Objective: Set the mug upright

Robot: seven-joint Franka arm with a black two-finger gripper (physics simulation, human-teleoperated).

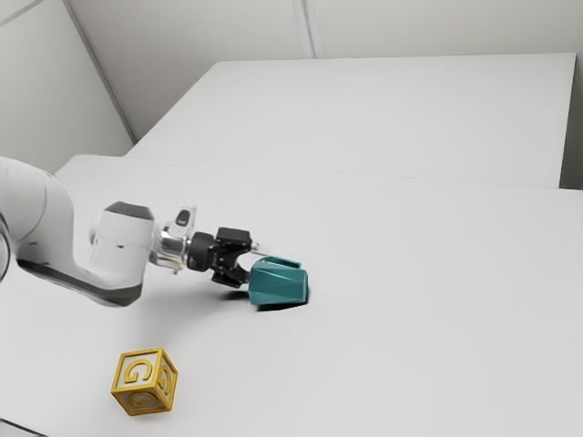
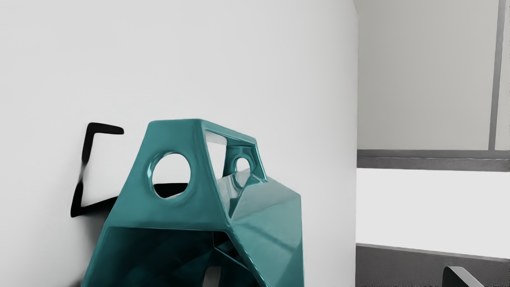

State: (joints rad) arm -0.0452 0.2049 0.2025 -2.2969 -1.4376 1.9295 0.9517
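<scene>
The table (image 1: 410,300) spreads wide and white beneath everything, and over it the arm (image 1: 123,246) reaches in from the exterior view's left, low, to the pincer (image 1: 254,262) at the mouth of the mug (image 1: 279,284). The mug lies on its side on the table, its mouth turned toward the pincer and its handle (image 2: 175,135) on the side away from the exterior view's camera, so it is not upright. The pincer is open: one finger (image 2: 212,277) reaches to the mouth, the other (image 2: 458,277) stands outside, well clear of the wall. The approach looks nearly made; gripping the wall, turning the mouth up, seating the base and letting go are left. As for room, the table's far edge (image 1: 319,171) is well beyond the mug, and bare surface lies on the exterior view's right, ample for the turn. The yellow letter block (image 1: 145,382) sits well apart, nearer that camera, and should not hinder. The tightest spot is the mouth's rim, which the inner finger could catch as the mug tips
</scene>
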